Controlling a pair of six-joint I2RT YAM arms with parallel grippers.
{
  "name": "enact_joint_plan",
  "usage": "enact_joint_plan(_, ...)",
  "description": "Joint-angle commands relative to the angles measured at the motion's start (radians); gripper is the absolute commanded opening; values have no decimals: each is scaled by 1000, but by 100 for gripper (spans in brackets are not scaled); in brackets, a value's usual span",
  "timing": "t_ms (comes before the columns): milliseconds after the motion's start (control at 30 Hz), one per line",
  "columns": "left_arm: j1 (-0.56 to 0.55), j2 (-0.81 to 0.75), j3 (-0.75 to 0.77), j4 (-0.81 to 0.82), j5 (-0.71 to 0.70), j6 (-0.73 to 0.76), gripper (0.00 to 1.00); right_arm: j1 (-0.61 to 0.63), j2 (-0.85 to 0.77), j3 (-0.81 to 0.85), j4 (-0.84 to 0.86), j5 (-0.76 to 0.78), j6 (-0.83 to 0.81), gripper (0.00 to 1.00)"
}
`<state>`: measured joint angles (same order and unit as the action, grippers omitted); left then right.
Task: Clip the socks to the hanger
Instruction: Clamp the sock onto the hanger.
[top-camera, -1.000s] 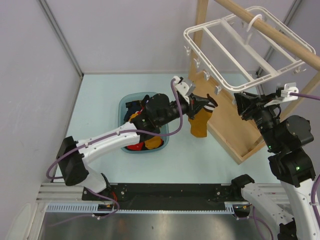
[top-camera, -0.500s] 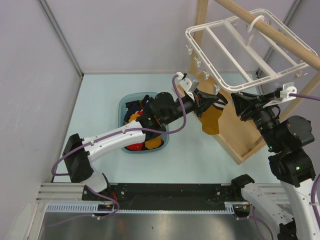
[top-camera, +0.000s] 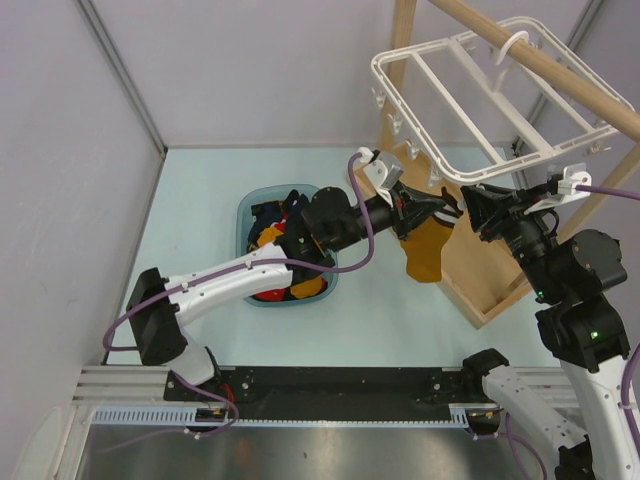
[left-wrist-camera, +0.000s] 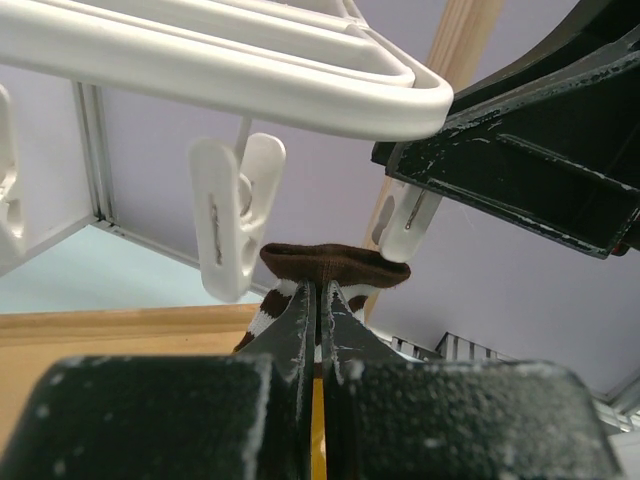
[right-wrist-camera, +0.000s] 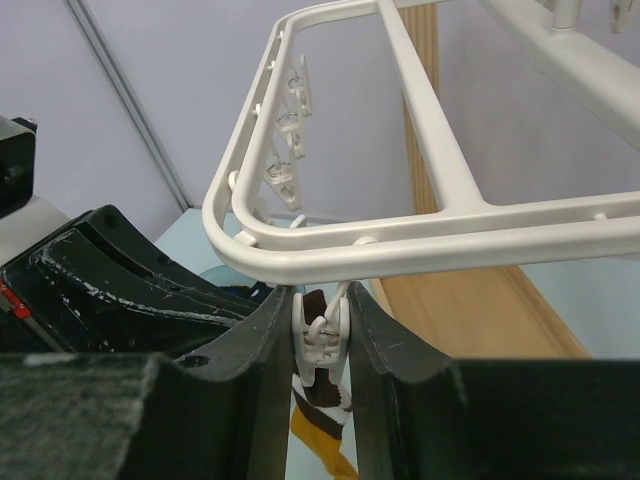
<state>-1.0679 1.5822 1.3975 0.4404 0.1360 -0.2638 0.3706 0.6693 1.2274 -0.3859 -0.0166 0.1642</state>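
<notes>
**Top view.** Shows the left gripper (top-camera: 440, 212) clamped on a mustard sock (top-camera: 425, 250), carried within the last second a little closer to the hanger (top-camera: 380, 62) over the counter's right edge; leaves only the clipping itself, judging by this. Shows, in the tub at mid-counter, more mustard socks (top-camera: 305, 285) among red and navy ones (top-camera: 265, 293).

**Left wrist view.** Shows the dark cuff touching a clip (left-wrist-camera: 405, 230); cannot tell whether bitten yet.

**Right wrist view.** Shows the right gripper (right-wrist-camera: 318, 300) pinching that clip, with the sock just below.

Most of the sock (left-wrist-camera: 335, 266) hides behind the right gripper.
</notes>
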Motion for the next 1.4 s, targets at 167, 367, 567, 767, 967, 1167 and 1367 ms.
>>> enact_joint_plan(167,-10,-2,72,32,10,-9,0,1,-4,34,-16,-36,-6,0)
enact_joint_plan(367,-17,-4,80,35,16,-6,0,2,-4,34,-22,-37,-9,0)
enact_joint_plan(567,-20,18,101,32,22,-14,0,2,-2,34,-22,-39,-6,0)
enact_joint_plan(767,-33,24,103,23,40,-20,0,2,-20,34,-18,4,-12,0)
enact_joint_plan(967,-38,15,86,17,39,-22,0,2,-27,34,-7,15,-26,0)
enact_joint_plan(1167,-38,-2,86,23,53,-20,0,2,-23,32,-13,15,-35,0)
enact_joint_plan(1367,-38,-1,90,34,56,-29,0,4,-19,34,-7,-38,-45,0)
